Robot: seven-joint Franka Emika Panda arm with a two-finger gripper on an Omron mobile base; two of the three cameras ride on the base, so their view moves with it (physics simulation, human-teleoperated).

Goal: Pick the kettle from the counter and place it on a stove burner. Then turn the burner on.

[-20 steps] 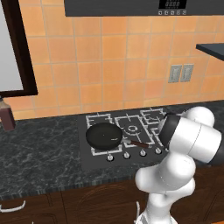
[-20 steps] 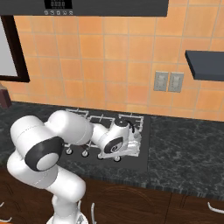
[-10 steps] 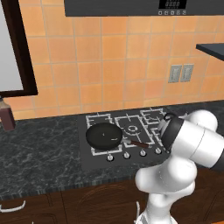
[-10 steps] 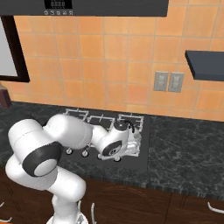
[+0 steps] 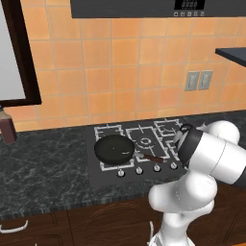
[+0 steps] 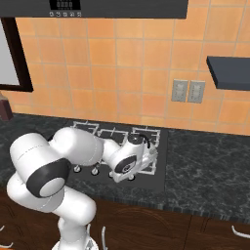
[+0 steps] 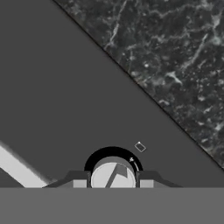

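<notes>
The silvery kettle (image 6: pixel 142 144) with its black arched handle (image 5: pixel 185 129) stands on the right-hand stove burner (image 6: pixel 152 134) of the black cooktop (image 5: pixel 96 175); my arm hides most of it. My gripper (image 7: pixel 113 182) reaches down to the cooktop's front right edge. Its two fingertips (image 7: pixel 79 182) press on either side of a round light burner knob (image 7: pixel 113 173) with a black ring around it. The dark marbled counter (image 7: pixel 175 52) runs along the cooktop's edge.
A round black frying pan (image 5: pixel 114 148) sits on the left burner, its handle pointing right. Four more knobs (image 5: pixel 139 170) line the cooktop front. A brown bottle (image 5: pixel 7 127) stands far left. Wall outlets (image 6: pixel 188 91) and a dark shelf (image 6: pixel 228 72) are on the right.
My arm has shifted slightly over the front right of the cooktop. The kettle and the pan have stayed where they were.
</notes>
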